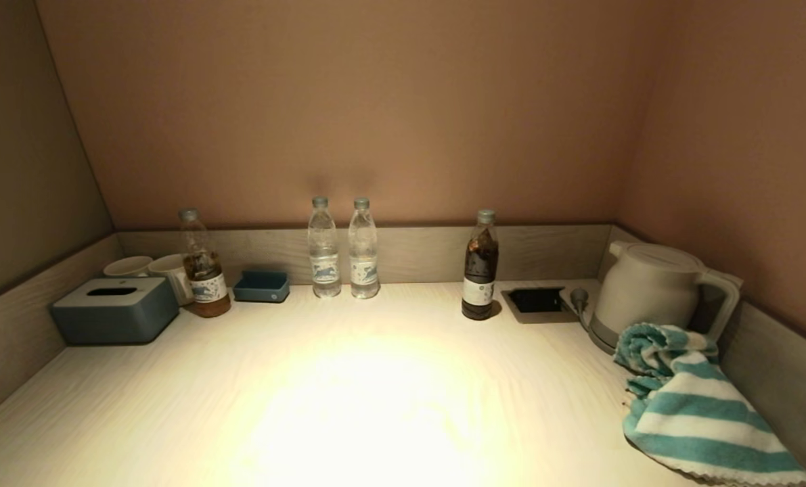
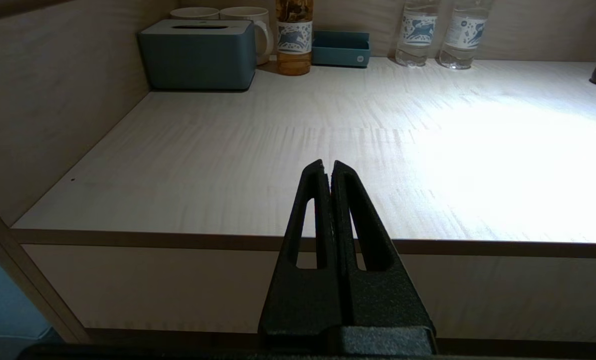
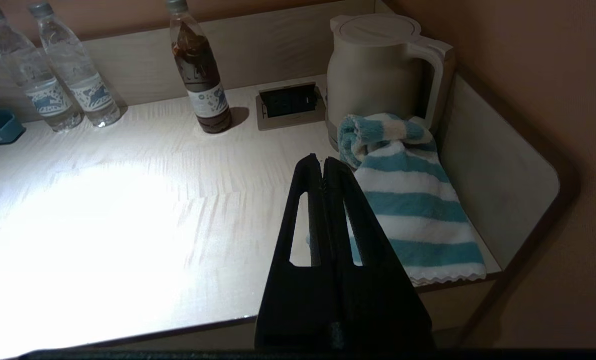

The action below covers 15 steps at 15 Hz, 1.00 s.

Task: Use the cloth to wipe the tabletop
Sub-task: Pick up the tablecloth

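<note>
The cloth [image 3: 413, 200] lies bunched on the table [image 3: 127, 200] just beyond the right gripper [image 3: 323, 161], beside its tips and apart from them; that gripper is closed and empty. Past the cloth stands a white kettle [image 3: 373, 70]. Farther off are a dark-liquid bottle [image 3: 200, 75] and two clear water bottles [image 3: 47, 75]. The left gripper [image 2: 328, 165] is closed and empty, before the table's front edge.

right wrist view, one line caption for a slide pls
Shut right gripper poised above the tabletop near the striped cloth.
</note>
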{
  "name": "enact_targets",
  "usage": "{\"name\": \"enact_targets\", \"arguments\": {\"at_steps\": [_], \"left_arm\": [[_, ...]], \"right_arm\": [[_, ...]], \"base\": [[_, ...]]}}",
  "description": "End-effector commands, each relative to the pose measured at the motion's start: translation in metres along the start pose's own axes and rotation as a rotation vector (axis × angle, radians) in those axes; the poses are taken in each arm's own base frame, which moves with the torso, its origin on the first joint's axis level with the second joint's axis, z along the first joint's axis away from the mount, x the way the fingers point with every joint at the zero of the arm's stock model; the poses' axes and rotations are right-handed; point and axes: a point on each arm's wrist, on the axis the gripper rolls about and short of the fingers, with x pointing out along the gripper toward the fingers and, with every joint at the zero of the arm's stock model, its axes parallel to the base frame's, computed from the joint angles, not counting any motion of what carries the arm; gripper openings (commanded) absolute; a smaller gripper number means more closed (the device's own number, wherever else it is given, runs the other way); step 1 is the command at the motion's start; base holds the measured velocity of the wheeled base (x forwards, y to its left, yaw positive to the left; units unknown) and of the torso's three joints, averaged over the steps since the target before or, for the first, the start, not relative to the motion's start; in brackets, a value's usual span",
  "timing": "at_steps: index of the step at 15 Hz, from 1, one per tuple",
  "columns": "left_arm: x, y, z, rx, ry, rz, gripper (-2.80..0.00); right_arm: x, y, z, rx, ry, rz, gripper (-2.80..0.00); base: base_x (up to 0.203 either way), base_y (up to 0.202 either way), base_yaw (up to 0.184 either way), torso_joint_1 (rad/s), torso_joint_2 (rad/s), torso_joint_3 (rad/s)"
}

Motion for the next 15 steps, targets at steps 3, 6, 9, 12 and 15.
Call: {"name": "enact_targets", "arguments": {"at_steps": [3, 6, 9, 12, 15], "left_arm": [[0.000, 0.000, 0.000, 0.000, 0.000, 0.001, -2.80], [0.000, 0.000, 0.000, 0.000, 0.000, 0.001, -2.80], [0.000, 0.000, 0.000, 0.000, 0.000, 0.001, -2.80], [0.000, 0.000, 0.000, 0.000, 0.000, 0.001, -2.80], [0.000, 0.000, 0.000, 0.000, 0.000, 0.001, -2.80]], "right_arm": [[0.103, 0.006, 0.016, 0.017, 0.293, -0.077, -2.80], [0.169, -0.001, 0.009, 0.037, 0.440, -0.161, -2.80], [0.193, -0.009, 0.006, 0.053, 0.476, -0.224, -2.80], [0.240, -0.025, -0.028, 0.065, 0.629, -0.313, -2.80], [0.245, -0.029, -0.030, 0.078, 0.634, -0.338, -2.80]], "base": [[0.000, 0.000, 0.000, 0.000, 0.00, 0.000], [0.000, 0.000, 0.000, 0.000, 0.00, 0.000], [0.000, 0.000, 0.000, 0.000, 0.00, 0.000], [0.000, 0.000, 0.000, 0.000, 0.00, 0.000], [0.000, 0.000, 0.000, 0.000, 0.00, 0.000]]}}
